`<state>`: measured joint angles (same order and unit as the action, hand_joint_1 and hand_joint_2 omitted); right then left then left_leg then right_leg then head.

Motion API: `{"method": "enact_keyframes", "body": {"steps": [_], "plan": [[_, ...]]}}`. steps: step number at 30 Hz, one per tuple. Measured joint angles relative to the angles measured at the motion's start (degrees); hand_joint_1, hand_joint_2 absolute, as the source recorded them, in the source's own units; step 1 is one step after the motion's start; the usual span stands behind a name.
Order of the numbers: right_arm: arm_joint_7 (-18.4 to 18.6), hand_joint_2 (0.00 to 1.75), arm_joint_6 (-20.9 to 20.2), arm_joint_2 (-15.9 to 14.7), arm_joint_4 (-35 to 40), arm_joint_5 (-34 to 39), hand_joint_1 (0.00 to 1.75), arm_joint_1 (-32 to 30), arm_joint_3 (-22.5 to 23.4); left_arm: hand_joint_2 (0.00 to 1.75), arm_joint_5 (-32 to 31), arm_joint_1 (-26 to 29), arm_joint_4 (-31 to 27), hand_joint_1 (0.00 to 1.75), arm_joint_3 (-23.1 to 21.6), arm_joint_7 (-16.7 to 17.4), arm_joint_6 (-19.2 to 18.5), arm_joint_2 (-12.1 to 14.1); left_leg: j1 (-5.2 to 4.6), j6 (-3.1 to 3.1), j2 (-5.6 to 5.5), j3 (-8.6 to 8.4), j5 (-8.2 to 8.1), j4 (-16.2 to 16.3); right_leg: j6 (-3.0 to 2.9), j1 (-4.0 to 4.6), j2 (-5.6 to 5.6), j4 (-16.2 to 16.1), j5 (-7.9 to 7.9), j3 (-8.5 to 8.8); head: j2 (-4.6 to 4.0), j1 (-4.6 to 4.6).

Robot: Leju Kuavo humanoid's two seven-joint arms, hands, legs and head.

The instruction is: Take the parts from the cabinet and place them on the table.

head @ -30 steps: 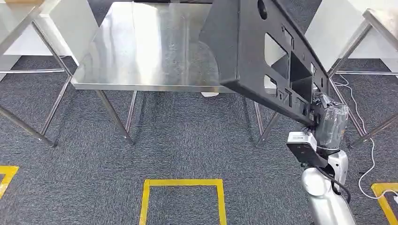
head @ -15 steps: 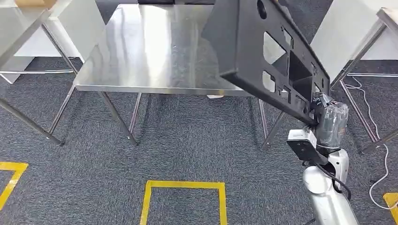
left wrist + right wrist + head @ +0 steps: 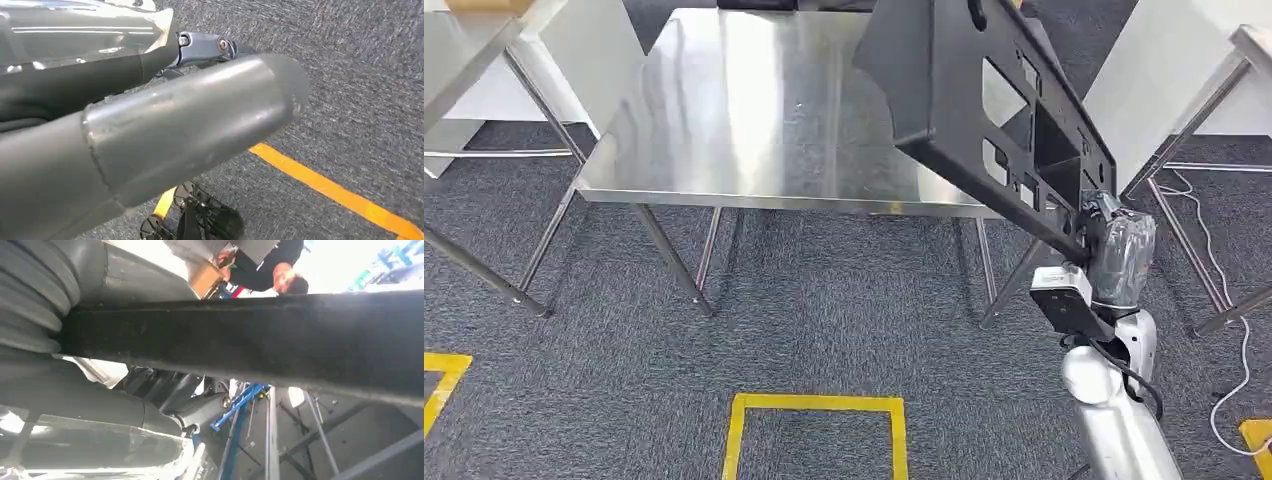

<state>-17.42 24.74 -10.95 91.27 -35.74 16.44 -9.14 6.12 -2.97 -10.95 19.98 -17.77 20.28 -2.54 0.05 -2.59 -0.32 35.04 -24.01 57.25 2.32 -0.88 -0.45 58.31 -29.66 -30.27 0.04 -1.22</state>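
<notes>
black part (image 3: 984,110), right hand (image 3: 1114,250) gripping, steel table (image 3: 724,110)

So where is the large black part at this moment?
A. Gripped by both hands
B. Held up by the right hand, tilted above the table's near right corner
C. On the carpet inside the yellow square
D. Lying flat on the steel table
B: the right hand grips the lower end of the black part, which slants over the steel table.
</notes>
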Motion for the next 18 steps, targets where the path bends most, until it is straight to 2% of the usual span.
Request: {"method": "enact_keyframes", "body": {"steps": [1, 3, 4, 5, 6, 7, 8, 9, 10, 11, 13, 15, 16, 18], "plan": [[0.0, 1.75, 0.0, 0.0, -0.1, -0.1, 1.75, 0.2, 0.0, 0.00, 0.0, 0.0, 0.0, 0.00, 0.0, 0.0, 0.0, 0.0, 0.07, -0.58, -0.01, -0.44, -0.25, -0.2, -0.14, 0.03, 0.07, 3.0, -1.07, -1.36, 0.00, 0.06], [0.0, 1.75, 0.0, -0.2, -0.4, 0.0, 1.75, 0.2, 0.0, 0.00, 0.0, -0.1, 0.0, 0.00, 0.0, -0.1, -0.3, 0.0, 0.05, -1.08, -0.15, -0.95, -0.76, -0.2, -0.45, -0.04, 0.23, 12.3, -4.06, -6.96, 0.00, 0.13], [0.0, 1.75, 0.0, -0.3, -0.7, -0.1, 1.75, 0.1, 0.0, 0.00, 0.0, -0.1, 0.0, 0.00, 0.0, -0.1, -0.3, 0.0, 0.00, -1.10, -0.29, -1.21, -1.08, -0.2, -0.25, 0.01, 0.28, 16.1, -4.79, -9.56, 0.00, 0.11], [0.0, 1.75, 0.0, -0.3, -0.9, -0.1, 1.75, 0.1, 0.0, 0.00, 0.0, -0.1, 0.0, 0.00, 0.0, -0.1, -0.4, 0.0, -0.04, -1.07, -0.44, -1.61, -1.43, -0.2, 0.16, -0.05, 0.28, 17.5, -4.35, -11.21, 0.00, 0.11], [0.0, 1.75, 0.0, -0.3, -1.1, -0.2, 1.75, 0.0, 0.0, 0.00, 0.0, 0.0, 0.0, 0.00, 0.0, -0.1, -0.4, -0.1, -0.04, -0.98, -0.61, -2.09, -1.81, -0.1, 0.74, -0.07, 0.28, 15.9, -2.79, -11.19, 0.00, 0.04], [0.3, 1.75, 0.1, -0.3, -1.2, -0.7, 1.75, -0.2, 0.0, 0.00, -0.1, 0.0, 0.0, 0.00, 0.0, -0.1, -0.5, -0.1, 0.00, -0.83, -0.76, -2.63, -2.23, -0.1, 1.43, -0.08, 0.27, 12.2, -0.35, -10.02, 0.00, 0.11], [0.7, 1.75, 0.4, -0.4, -1.2, -1.5, 1.75, -0.2, 0.0, 0.00, -0.2, 0.0, 0.0, 0.00, 0.0, -0.2, -0.6, -0.1, 0.03, -0.63, -0.92, -3.40, -2.73, -0.1, 2.05, -0.12, 0.26, 6.4, 2.81, -7.86, 0.00, 0.11], [1.1, 1.75, 0.7, -0.5, -1.2, -2.4, 1.75, -0.3, 0.0, 0.00, -0.2, 0.0, 0.0, 0.00, 0.0, -0.2, -0.7, -0.2, 0.01, -0.35, -1.01, -3.96, -3.26, -0.1, 2.28, -0.28, 0.26, 1.3, 5.32, -5.99, 0.00, 0.13], [1.6, 1.75, 1.0, -0.6, -1.2, -3.3, 1.75, -0.5, 0.0, 0.00, -0.3, 0.0, 0.0, 0.00, 0.0, -0.2, -0.9, -0.1, -0.51, 0.04, -1.13, -3.87, -3.86, 0.3, 1.66, -0.06, 0.28, -0.5, 5.98, -5.18, 0.00, 0.07], [2.5, 1.75, 1.4, -0.7, -1.1, -4.8, 1.75, -0.9, 0.2, 0.00, -0.4, 0.0, 0.0, 0.00, 0.0, -0.3, -0.9, -0.1, -0.47, 0.33, -1.23, -4.01, -4.31, 0.3, 0.57, 0.11, 0.30, -0.7, 5.78, -4.91, 0.00, 0.02], [4.0, 1.75, 1.8, -0.7, -1.0, -7.7, 1.75, -1.7, 0.6, 0.00, -0.6, 0.0, 0.0, 0.00, 0.0, -0.2, -0.9, -0.2, -0.35, 0.90, -1.20, -4.15, -4.72, 0.2, -0.41, 0.32, 0.31, -0.5, 5.22, -4.89, 0.00, 0.02], [6.2, 1.75, 1.3, -0.8, -1.0, -11.6, 1.75, -1.9, 0.9, 0.00, -0.6, 0.0, 0.0, 0.00, 0.0, -0.2, -0.9, 0.0, 0.00, 1.57, -0.95, -4.24, -5.68, 0.9, -1.30, -0.61, 0.43, -0.9, 5.12, -4.06, 0.00, 0.09], [7.3, 1.75, 0.5, -0.9, -1.1, -13.4, 1.75, -1.7, 0.9, 0.00, -0.6, 0.0, 0.0, 0.00, 0.0, -0.2, -0.9, -0.1, 0.02, 2.03, -0.56, -3.21, -6.73, 3.3, -1.94, -0.63, 0.40, -0.9, 4.71, -3.65, 0.00, -0.46], [9.7, 1.75, -1.6, -1.0, -1.9, -17.3, 1.75, -1.4, 1.0, 0.00, -0.6, 0.0, 0.0, 0.00, 0.0, -0.2, -0.9, 0.1, 0.37, 2.76, -0.45, 1.71, -10.10, 11.9, -2.62, -0.56, 0.39, -0.9, 4.19, -3.03, 0.00, -0.52]]}}
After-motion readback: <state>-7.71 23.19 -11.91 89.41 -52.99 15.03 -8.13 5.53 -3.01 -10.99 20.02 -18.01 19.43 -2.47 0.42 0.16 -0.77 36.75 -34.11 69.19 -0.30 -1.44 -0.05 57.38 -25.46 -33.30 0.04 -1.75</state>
